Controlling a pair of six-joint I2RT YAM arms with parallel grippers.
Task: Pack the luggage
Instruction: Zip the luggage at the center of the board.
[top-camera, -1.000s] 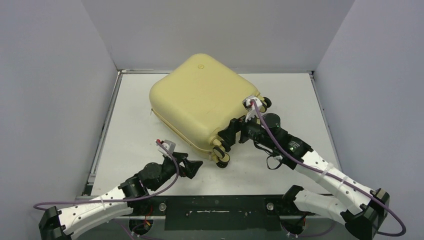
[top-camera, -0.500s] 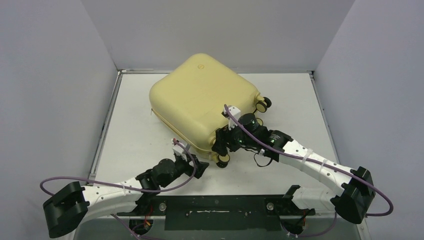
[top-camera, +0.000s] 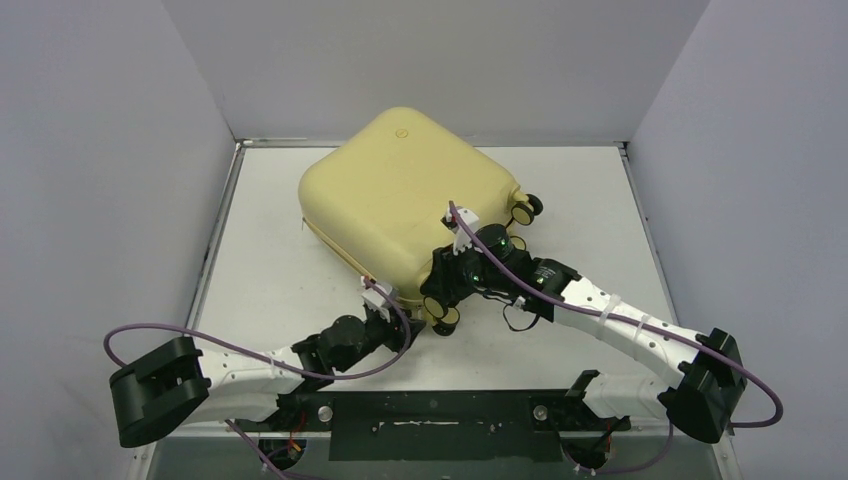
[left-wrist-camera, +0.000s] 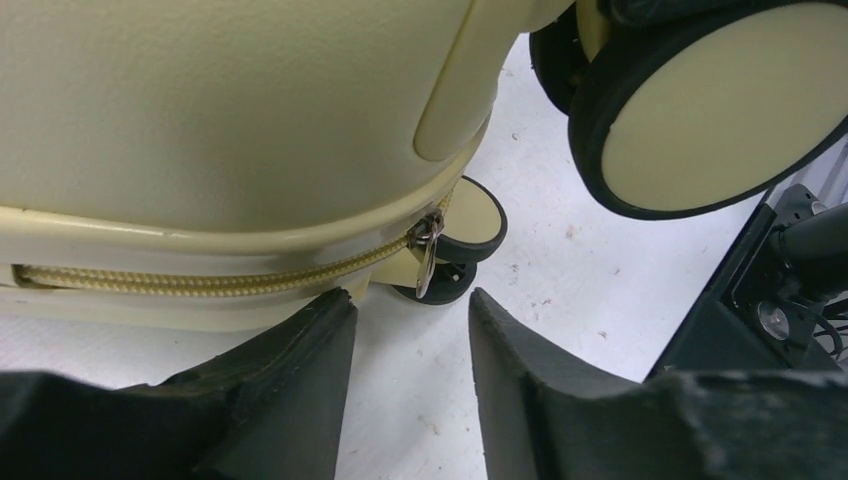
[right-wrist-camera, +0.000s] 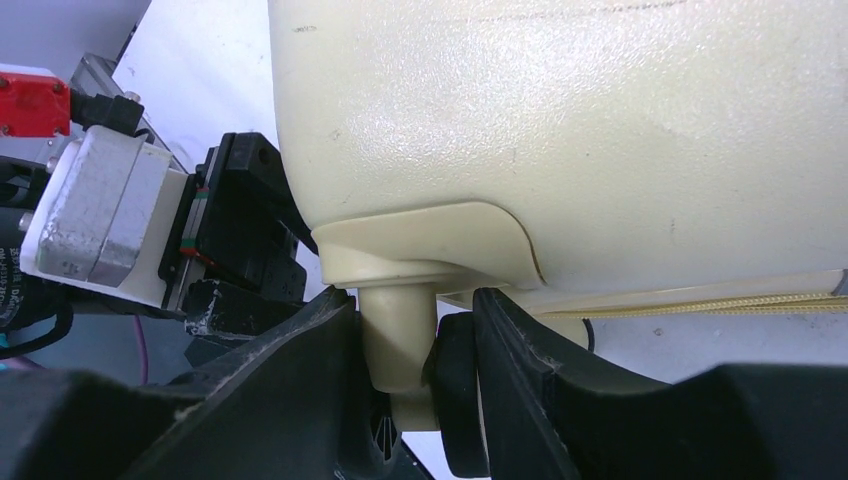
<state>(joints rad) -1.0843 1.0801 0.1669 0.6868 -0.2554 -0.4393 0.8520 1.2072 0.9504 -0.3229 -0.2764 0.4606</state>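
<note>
The luggage (top-camera: 400, 200) lies closed on the white table (top-camera: 600, 200), a pale yellow hard shell with its zip (left-wrist-camera: 200, 280) drawn shut. My right gripper (top-camera: 440, 300) is at its near corner, and in the right wrist view the right gripper (right-wrist-camera: 412, 310) is shut on the caster wheel (right-wrist-camera: 400, 350), one finger on the cream stem and the other on the black tyre. My left gripper (top-camera: 403, 322) sits low on the table just in front of that corner. The left gripper (left-wrist-camera: 410, 300) is open and holds nothing, with the metal zipper pull (left-wrist-camera: 425, 255) hanging just beyond its fingertips.
Grey walls close in the table on the left, back and right. A second wheel (top-camera: 523, 212) sticks out at the luggage's right corner. The black mounting plate (top-camera: 440, 410) runs along the near edge. Purple cables loop from both arms. The left wrist's camera block (right-wrist-camera: 95, 210) sits close beside the right fingers.
The right gripper slid along the luggage's edge to the near corner wheel and closed on it. The left arm reached forward to that corner and its jaws narrowed.
</note>
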